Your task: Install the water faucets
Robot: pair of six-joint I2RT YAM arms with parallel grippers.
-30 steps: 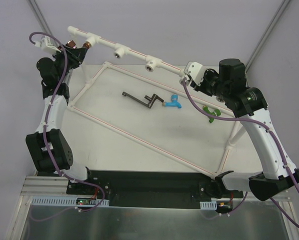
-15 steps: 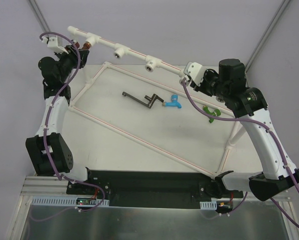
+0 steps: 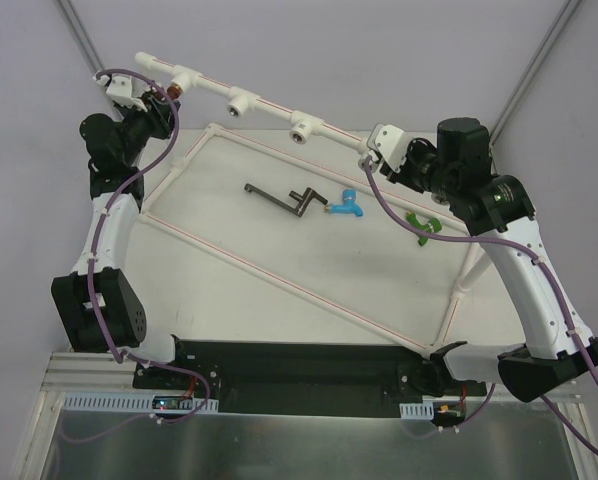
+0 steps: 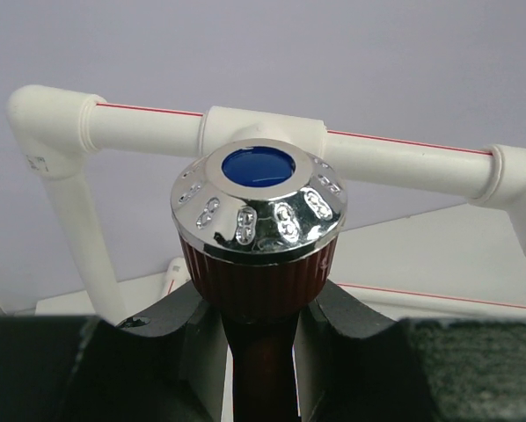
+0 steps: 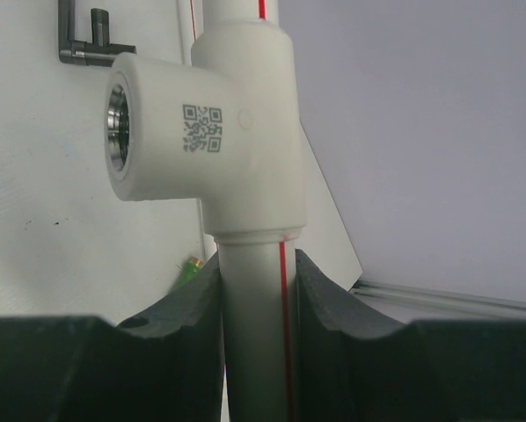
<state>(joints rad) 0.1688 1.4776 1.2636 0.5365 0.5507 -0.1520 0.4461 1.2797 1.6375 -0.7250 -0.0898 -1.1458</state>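
Left fingers are clamped on the neck of the red-brown faucet, right under its shiny knob. Straight past the knob sits the end tee of the white pipe frame, so the faucet lies dead ahead of it along the fingers' reach. The threaded end is hidden, so I can't tell if it's seated. Right fingers are squeezed on the pipe just below another tee, bracing the frame I'd guess. The blue faucet and green faucet lie on the desk, nearer the right arm.
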